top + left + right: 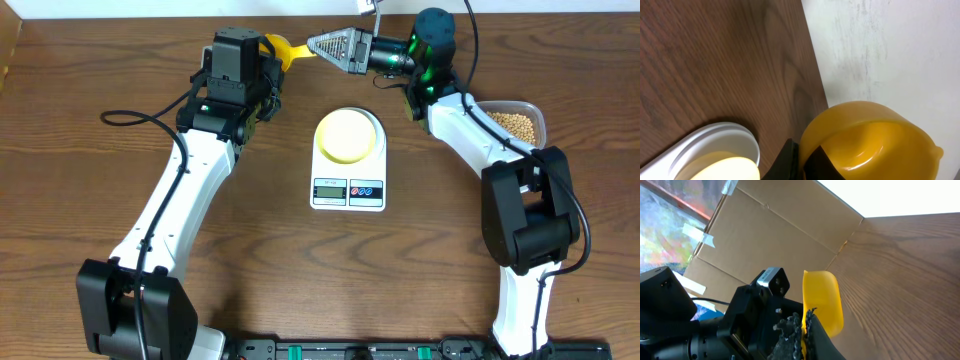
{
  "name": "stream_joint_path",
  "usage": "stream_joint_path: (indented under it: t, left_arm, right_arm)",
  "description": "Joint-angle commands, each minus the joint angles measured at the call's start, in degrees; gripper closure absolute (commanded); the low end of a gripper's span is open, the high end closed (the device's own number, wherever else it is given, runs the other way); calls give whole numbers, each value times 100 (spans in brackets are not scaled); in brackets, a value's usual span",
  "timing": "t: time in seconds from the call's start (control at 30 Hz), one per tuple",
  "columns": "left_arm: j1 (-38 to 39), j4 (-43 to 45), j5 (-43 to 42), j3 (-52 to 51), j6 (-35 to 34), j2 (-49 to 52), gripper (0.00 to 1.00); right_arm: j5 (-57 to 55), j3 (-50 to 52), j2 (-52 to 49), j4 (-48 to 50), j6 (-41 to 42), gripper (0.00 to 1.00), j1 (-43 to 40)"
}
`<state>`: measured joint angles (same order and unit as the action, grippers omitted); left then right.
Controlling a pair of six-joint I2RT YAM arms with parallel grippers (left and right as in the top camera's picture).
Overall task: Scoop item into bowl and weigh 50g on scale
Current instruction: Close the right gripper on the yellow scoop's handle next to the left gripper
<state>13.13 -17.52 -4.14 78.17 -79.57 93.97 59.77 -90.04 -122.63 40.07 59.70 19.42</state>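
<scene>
The pale-yellow bowl (pixel 348 135) sits empty on the white scale (pixel 348 190) at mid-table; both show in the left wrist view, the bowl (pixel 725 170) on the scale (pixel 720 137). The tan beans (pixel 512 123) lie in a clear tub (pixel 537 112) at the right. A bright yellow scoop (pixel 282 48) hangs at the back edge between the two arms. My right gripper (pixel 318 47) is shut on its handle (pixel 822 300), fingers (pixel 804 330) pinched on it. My left gripper (pixel 266 62) has the scoop's wall (pixel 875 135) between its fingers (pixel 806 162). No beans show in the scoop.
The table's far edge and a pale wall (pixel 890 50) lie just behind the scoop. Cardboard (pixel 780 230) stands beyond the table. The left arm's black wrist (pixel 765 305) is close beside the right gripper. Cables trail from both arms.
</scene>
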Motion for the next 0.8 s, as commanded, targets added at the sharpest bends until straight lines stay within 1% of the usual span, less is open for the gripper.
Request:
stream_joint_path:
  t: [0.0, 0.2, 0.23, 0.3, 0.33, 0.37, 0.43, 0.5, 0.77]
  left_arm:
    - [-31, -15, 79, -28, -26, 55, 92]
    - [-31, -15, 81, -28, -24, 55, 92]
    - [-31, -15, 81, -28, -24, 55, 86]
    - [-31, -15, 79, -28, -24, 55, 69]
    - [-31, -15, 79, -28, -24, 55, 58]
    - [-31, -15, 79, -28, -24, 55, 44]
    - [-31, -15, 79, -28, -24, 55, 29]
    - [-31, -15, 79, -28, -24, 55, 20]
    - [-31, -17, 20, -28, 302, 55, 18]
  right_arm:
    - [83, -107, -31, 26, -2, 99, 13]
    - [101, -107, -31, 26, -20, 99, 17]
    - [103, -107, -31, 26, -22, 99, 17]
    - [103, -107, -31, 26, -59, 99, 17]
    - [103, -107, -31, 26, -66, 99, 17]
    - [103, -107, -31, 26, -63, 99, 13]
    - [103, -107, -31, 26, -85, 99, 11]
    - [103, -107, -31, 26, -179, 99, 4]
    - [74, -107, -31, 0, -896, 99, -83]
